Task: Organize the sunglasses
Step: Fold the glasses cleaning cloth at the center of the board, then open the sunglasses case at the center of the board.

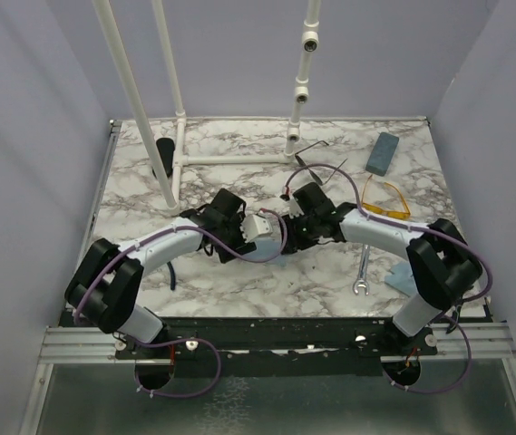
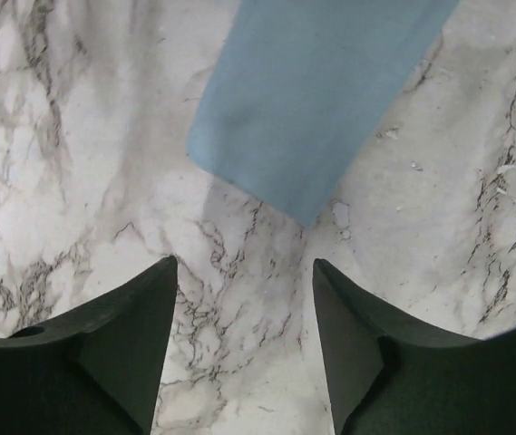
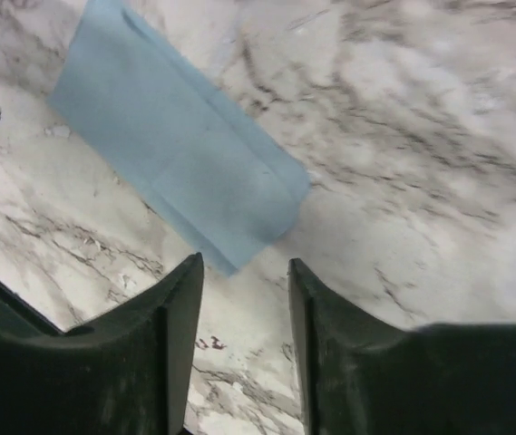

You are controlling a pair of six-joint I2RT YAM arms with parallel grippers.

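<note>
- my left gripper (image 2: 244, 304) stands open over the marble table (image 2: 67, 145), jaws apart with nothing between them; a light blue cloth (image 2: 312, 100) lies flat just ahead of the tips, untouched.
- my right gripper (image 3: 244, 299) is open and empty too. a blue cloth lies just beyond its tips as well; whether it is the same one i cannot tell.
- both grippers sit mid-table, well to the left of the blue-grey case (image 1: 383, 152) and nearer my bases than it — almost nose to nose.
- the yellow-orange sunglasses (image 1: 386, 203) lie just on the near side of the case, close beside my right forearm.
- the wire-frame sunglasses (image 1: 321, 163) lie left of the case, between it and my wrists; they are too thin from above to tell how they are folded.
- as i judge it, neither pair is dealt with yet.
- risk: my wrists are so close that swinging either one toward the case could clip the other.
- risk: my right forearm passes right by the yellow-orange sunglasses — a careless sweep would shove them.
- risk: the wire-frame sunglasses lie thin and flat; a shallow pinch could slip, a hard one could bend them.
</note>
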